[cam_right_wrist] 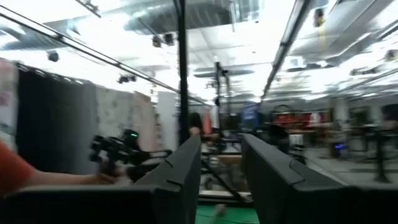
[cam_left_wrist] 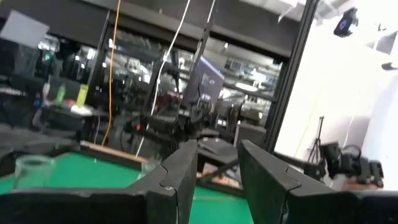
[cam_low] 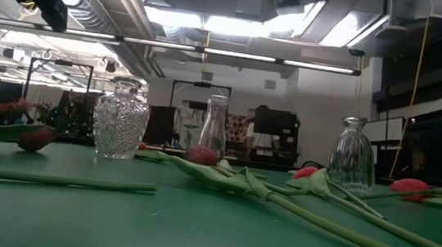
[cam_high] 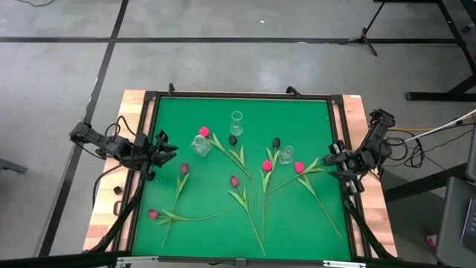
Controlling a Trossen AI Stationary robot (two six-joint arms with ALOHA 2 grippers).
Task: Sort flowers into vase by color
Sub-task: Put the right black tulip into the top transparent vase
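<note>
Fingers (cam_high: 165, 146) apart, flowers (cam_high: 239, 173) between arms.

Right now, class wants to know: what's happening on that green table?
Nothing is being handled yet. The left gripper waits at the left edge of the green mat and the right gripper at the right edge, both open and empty. Tulips lie scattered flat on the mat, and the three glass vases stand empty.
</note>
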